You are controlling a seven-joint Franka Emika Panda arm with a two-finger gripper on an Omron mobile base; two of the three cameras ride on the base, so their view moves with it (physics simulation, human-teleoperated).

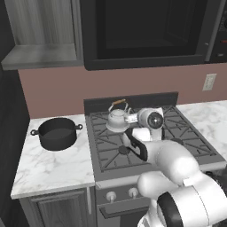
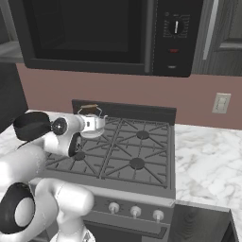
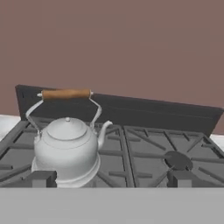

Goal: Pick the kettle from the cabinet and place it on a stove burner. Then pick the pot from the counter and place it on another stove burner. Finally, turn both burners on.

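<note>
A small, squat, silvery-white kettle (image 3: 66, 148) with a thin arched wire handle topped in orange-brown wood and a short spout is seen standing upright on the black cast-iron grate of the rear left stove burner (image 1: 116, 126), close to the black backguard of the range. In the hand view the kettle sits just beyond the two dark fingers (image 3: 41, 178), which are spread wide apart and hold nothing; the spout is pointed toward the neighbouring rear burner (image 3: 177, 159). The white robot arm is bent low over the left half of the stove, with its hand directed at the kettle.

To the left of the range, a short, wide, dark grey pot (image 1: 56, 133) with two small loop handles and no lid is set on the white marble surface (image 1: 53, 166) with faint grey veins, well apart from the kettle. Silver knobs (image 2: 135, 211) are lined along the front of the range. Above the stove a black microwave (image 2: 99, 35) is mounted, and to its left the dark grey wood-grain cabinet (image 1: 42, 33) is shown open, its pale grey interior exposed. A white wall outlet (image 2: 220, 103) is fixed on the dusty pink wall.
</note>
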